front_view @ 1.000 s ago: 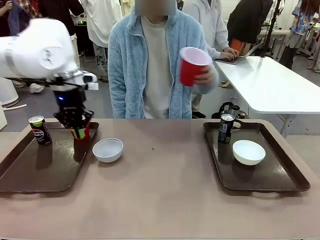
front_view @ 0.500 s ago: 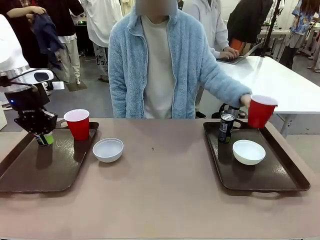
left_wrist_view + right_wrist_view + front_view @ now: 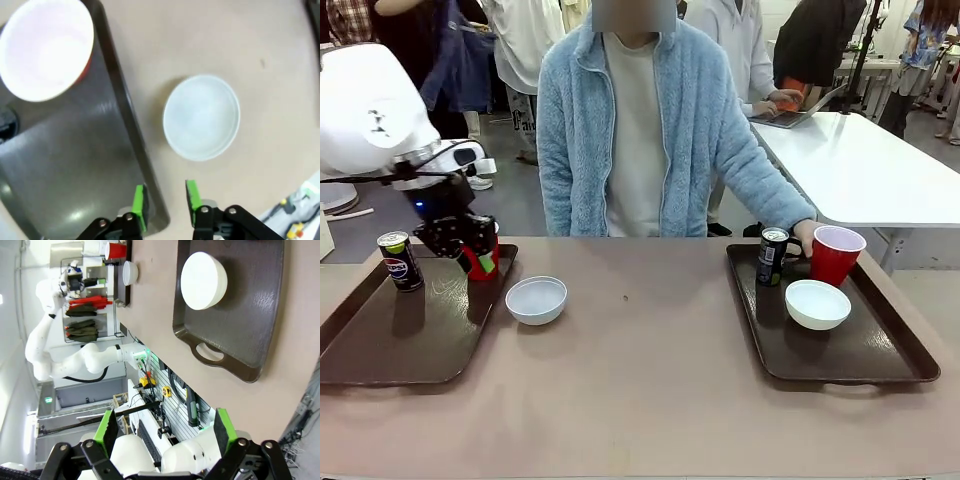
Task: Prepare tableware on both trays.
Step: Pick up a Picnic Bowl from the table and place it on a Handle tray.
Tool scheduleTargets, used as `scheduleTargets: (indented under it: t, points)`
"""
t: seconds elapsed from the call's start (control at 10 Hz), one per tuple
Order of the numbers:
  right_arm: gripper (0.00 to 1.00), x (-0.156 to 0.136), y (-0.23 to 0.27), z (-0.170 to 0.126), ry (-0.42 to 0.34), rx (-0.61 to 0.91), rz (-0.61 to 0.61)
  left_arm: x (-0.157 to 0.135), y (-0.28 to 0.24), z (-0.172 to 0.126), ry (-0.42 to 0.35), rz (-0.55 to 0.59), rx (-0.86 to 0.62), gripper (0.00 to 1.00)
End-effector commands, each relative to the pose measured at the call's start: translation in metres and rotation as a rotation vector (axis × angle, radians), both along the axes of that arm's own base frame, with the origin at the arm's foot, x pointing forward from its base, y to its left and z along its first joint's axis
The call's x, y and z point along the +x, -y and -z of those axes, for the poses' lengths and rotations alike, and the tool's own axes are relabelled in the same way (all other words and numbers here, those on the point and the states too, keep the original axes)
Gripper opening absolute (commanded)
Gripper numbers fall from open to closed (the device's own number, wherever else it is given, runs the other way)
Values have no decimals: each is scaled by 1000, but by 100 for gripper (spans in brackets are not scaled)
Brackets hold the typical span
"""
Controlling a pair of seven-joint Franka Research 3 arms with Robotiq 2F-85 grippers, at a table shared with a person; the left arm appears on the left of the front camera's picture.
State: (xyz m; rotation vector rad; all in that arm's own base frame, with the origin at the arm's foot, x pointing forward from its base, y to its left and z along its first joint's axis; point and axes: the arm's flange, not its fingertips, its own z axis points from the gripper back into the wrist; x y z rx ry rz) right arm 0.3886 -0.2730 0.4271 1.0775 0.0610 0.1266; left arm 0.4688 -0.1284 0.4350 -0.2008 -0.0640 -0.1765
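Front view: I see the left gripper [image 3: 470,250] hanging over the far edge of the left tray [image 3: 380,345], in front of a red cup [image 3: 483,262] standing near that tray's far right corner; from here I cannot tell how its jaws stand. A black soda can [image 3: 398,260] stands upright at the tray's far left corner, and a white bowl [image 3: 536,299] sits on the table [image 3: 640,400] just off the tray's right edge. Across the table, a person's hand [image 3: 808,236] rests by a second red cup [image 3: 835,254] at the far edge of the right tray [image 3: 880,360], with a second can [image 3: 771,256] at its far left corner and a second bowl [image 3: 817,304] nearer its middle.

Left wrist view: my left arm's green pads [image 3: 139,205] stand apart, holding nothing, above the tray's rim [image 3: 127,117]. The cup [image 3: 47,47] shows its white inside on the tray; the bowl [image 3: 201,117] lies on the bare table beside the rim.

Right wrist view: the right gripper [image 3: 165,432] has its jaws wide apart and empty, well away from the right tray [image 3: 250,340], where the bowl [image 3: 203,280] sits. Farther off, the cup [image 3: 115,250] and bowl [image 3: 129,272] by the left tray are small.
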Motion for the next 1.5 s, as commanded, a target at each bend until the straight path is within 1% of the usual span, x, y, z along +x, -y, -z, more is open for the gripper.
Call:
scheduleTargets:
  t: [0.0,0.1,0.2,0.3,0.6,0.7,0.9,1.0,1.2,1.3,1.4]
  points:
    - [100,-3,-4,0,-8,-14,6,26,17,10,0,-79,59,100]
    - [100,-3,-4,0,-8,-14,6,36,27,17,8,-81,72,100]
    - [100,-3,-4,0,-8,-14,6,38,34,23,9,-77,98,100]
    - [100,-3,-4,0,-8,-14,6,45,44,33,1,-65,124,59]
    - [100,-3,-4,0,-8,-14,6,50,67,58,-15,-20,168,59]
    - [100,-3,-4,0,-8,-14,6,46,69,65,-32,-21,198,59]
    - [100,-3,-4,0,-8,-14,6,51,74,80,-51,-20,220,59]
    - [100,-3,-4,0,-8,-14,6,47,74,83,-63,-18,230,59]
    - [100,-3,-4,0,-8,-14,6,52,73,90,-65,-14,222,59]
    - [100,-3,-4,0,-8,-14,6,52,72,89,-67,-14,219,1]
    - [100,-3,-4,0,-8,-14,6,54,73,89,-65,-15,213,1]
